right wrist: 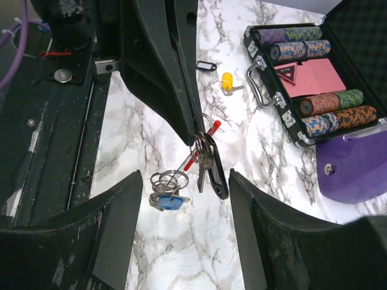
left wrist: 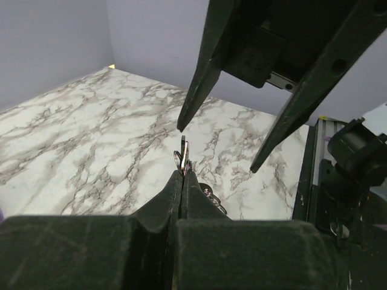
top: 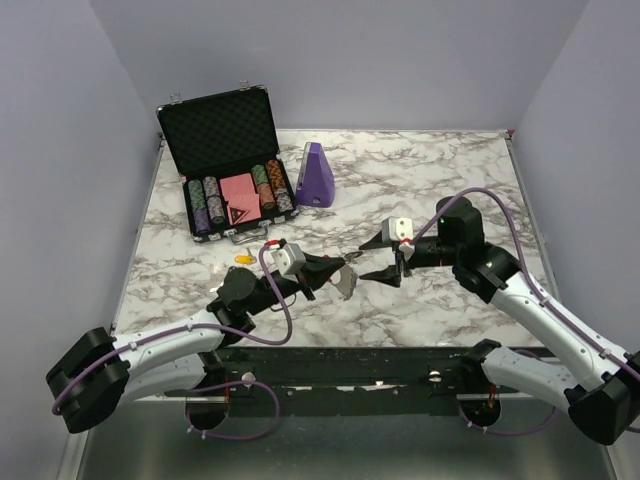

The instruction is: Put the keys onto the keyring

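Note:
My left gripper (top: 345,270) is shut on a small metal ring (left wrist: 183,152). In the right wrist view a silver key (right wrist: 201,164) and the slim black key (right wrist: 216,174) hang from that ring under the left gripper's fingertips (right wrist: 192,128). The keyring's red arc (right wrist: 204,142) runs from behind them down to silvery coils (right wrist: 169,181), with a blue-tagged key (right wrist: 172,201) just below. I cannot tell whether the arc is joined to the held ring. My right gripper (top: 376,260) is open and empty, facing the bunch, its jaws either side of it. A yellow-tagged key (top: 241,258) lies left on the table.
An open black case (top: 222,130) of poker chips and cards stands at the back left, with a purple block (top: 317,175) to its right. A small black tag (right wrist: 206,65) lies near the yellow-tagged key (right wrist: 227,80). The table's near edge and rail (right wrist: 60,121) run below the grippers.

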Available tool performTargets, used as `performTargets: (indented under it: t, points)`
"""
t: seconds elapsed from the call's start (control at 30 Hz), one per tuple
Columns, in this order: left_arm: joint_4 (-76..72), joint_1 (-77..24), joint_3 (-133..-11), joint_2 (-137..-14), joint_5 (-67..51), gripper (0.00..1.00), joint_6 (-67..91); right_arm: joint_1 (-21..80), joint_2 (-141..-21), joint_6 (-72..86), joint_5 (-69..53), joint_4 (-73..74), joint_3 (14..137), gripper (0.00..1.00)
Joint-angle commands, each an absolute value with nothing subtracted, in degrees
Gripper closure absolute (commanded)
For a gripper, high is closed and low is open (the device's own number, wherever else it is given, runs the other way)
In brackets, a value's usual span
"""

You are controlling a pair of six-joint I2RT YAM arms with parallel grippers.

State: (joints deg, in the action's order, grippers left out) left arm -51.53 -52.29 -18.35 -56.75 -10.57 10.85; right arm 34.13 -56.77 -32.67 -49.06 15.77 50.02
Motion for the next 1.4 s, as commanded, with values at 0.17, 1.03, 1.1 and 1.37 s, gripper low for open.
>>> performTargets:
  t: [0.17, 1.03, 1.1, 1.37]
  points:
    - [-51.77, -49.13, -19.51, -56.60, -27.77, 1.00, 7.56, 34.19, -58.53, -26.11, -53.35, 10.29, 48.34, 0.31]
    - [-54.93, -47.55, -21.97, -60.82, -33.31, 1.00, 8.70, 35.24, -60.38, -25.58, -56.07, 12.66, 45.70, 0.66]
    - [-55.81, -47.37, -21.97, -61.52, -33.66, 1.00, 9.14, 35.42, -60.56, -25.58, -56.16, 12.39, 45.35, 0.69]
    - [-58.44, -46.58, -22.06, -64.77, -34.37, 1.00, 10.02, 35.60, -61.17, -29.00, -54.67, 13.27, 44.03, 0.97]
